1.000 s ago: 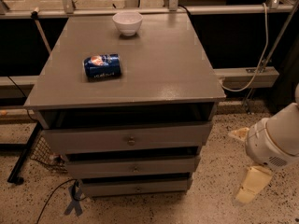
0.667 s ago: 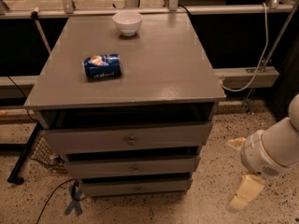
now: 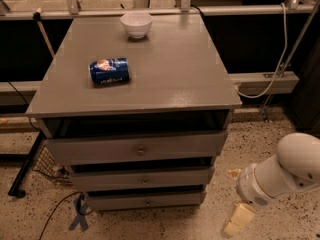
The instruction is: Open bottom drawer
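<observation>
Three drawers are seen stacked under the table in the camera view. The bottom drawer, lowest and narrowest, is set at the near foot. The tool is held low at the near right, apart from that drawer; it is wide open. A blue can and a white bowl are carried on the table.
</observation>
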{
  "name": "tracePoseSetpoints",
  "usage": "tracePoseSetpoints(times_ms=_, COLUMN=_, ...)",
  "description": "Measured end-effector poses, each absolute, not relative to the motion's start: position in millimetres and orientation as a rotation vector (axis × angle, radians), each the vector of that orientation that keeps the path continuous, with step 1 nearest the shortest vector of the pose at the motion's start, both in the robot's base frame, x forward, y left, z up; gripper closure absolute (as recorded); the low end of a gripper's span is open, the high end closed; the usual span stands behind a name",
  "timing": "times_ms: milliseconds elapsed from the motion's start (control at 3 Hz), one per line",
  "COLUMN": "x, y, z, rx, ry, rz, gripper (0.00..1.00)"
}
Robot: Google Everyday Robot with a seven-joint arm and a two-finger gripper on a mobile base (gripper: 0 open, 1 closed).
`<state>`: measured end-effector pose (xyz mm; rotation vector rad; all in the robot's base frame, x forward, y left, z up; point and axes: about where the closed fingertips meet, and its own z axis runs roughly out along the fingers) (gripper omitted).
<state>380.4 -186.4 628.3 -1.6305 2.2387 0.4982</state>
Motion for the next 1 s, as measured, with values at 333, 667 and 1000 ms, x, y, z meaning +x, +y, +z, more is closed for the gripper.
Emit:
tracePoseSetpoints(times_ms=333, x=391, y=-164, z=579, rx=-1.588, ry=2.219, rz=0.571, gripper=0.00)
tracePoseSetpoints(times_ms=667, x=393, y=-162, z=570, rx=-1.587, ry=2.226, rz=0.582, gripper=0.00)
tracePoseSetpoints(times_ms=1000, x=398, y=-154, z=544, rx=-1.593, ry=2.224, rz=0.597, gripper=0.00)
